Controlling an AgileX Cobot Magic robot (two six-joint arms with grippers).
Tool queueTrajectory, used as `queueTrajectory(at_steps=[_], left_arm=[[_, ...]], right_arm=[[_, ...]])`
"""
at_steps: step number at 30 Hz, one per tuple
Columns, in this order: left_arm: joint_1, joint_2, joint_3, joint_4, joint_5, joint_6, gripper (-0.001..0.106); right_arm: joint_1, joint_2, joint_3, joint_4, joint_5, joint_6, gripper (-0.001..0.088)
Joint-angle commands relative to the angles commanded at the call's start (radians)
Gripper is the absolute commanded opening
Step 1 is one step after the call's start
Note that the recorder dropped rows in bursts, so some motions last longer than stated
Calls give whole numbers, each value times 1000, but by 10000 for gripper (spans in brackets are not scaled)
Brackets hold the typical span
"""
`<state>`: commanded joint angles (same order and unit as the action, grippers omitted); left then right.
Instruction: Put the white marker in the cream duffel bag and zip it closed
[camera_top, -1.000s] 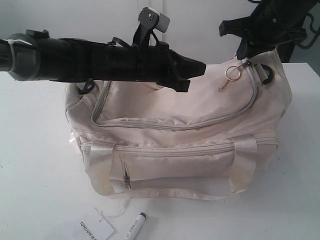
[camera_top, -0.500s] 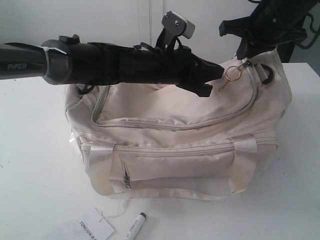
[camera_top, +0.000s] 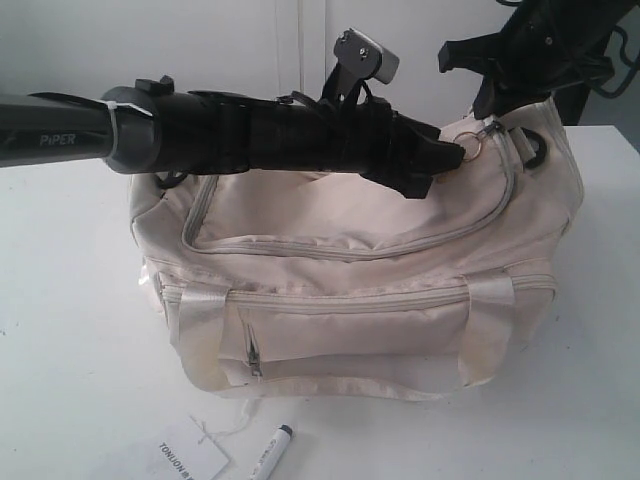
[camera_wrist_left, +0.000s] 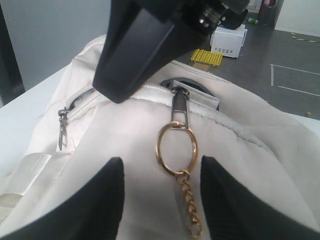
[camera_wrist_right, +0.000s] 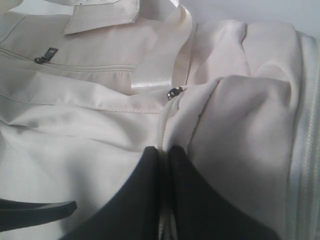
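- Cream duffel bag (camera_top: 350, 230) sits mid-table (camera_top: 70, 330), front side w/ small zip pocket (camera_top: 255, 350) and satin strap handles (camera_top: 195, 330) facing the exterior cam.
- White marker (camera_top: 268, 452) is NOT in the bag: it lies on the table in front of it, dark cap pointing toward the bag, lower end cut off by the frame edge.
- Paper tag (camera_top: 190, 462) w/ black lettering lies just beside the marker, on its left in the exterior view.
- Left arm reaches across over the bag's top, from the left side to near the right end.
- Left gripper (camera_top: 440, 168): jaws apart, nothing grasped. In the wrist view the two black fingers (camera_wrist_left: 110, 200) stand either side of the gold keyring (camera_wrist_left: 176, 149); no contact seen.
- Keyring hangs from the top zip's metal pull (camera_wrist_left: 179, 107), short gold chain (camera_wrist_left: 189, 205) dangling below it. The pull sits at the bag's right end.
- Right gripper (camera_wrist_right: 162, 150): jaws clenched on a fold of the bag's cream fabric, at the right end by the top zip.
- Its black body shows just above the pull in the left wrist view.
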<state>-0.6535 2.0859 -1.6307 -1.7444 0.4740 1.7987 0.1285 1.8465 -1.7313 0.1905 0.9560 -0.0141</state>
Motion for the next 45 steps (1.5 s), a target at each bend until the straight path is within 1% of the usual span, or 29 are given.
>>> queueTrajectory(at_steps=[6,10,15,24,26,27,34,38,42,45], left_arm=[[0,2,-2,0,-7,0,525],[0,18,-42,0,22,-29,525],[0,55,-78,0,19,-65,525],[0,72,-84,0,67,-75,518],[0,72,-84,0,90,-75,480],[0,72,-84,0,102,-75,444],[0,72,-84,0,126,-75,136],[0,72,-84,0,135,-75,-2],[0,70,-84,0,173,-75,0],[0,68,-84,0,227,-80,0]], right_arm=[[0,0,0,0,-2,0,0],[0,0,0,0,-4,0,0],[0,0,0,0,-4,0,0],[0,0,0,0,-8,0,0],[0,0,0,0,-10,0,0],[0,0,0,0,-12,0,0],[0,0,0,0,-12,0,0],[0,0,0,0,-12,0,0],[0,0,0,0,-12,0,0],[0,0,0,0,-12,0,0]])
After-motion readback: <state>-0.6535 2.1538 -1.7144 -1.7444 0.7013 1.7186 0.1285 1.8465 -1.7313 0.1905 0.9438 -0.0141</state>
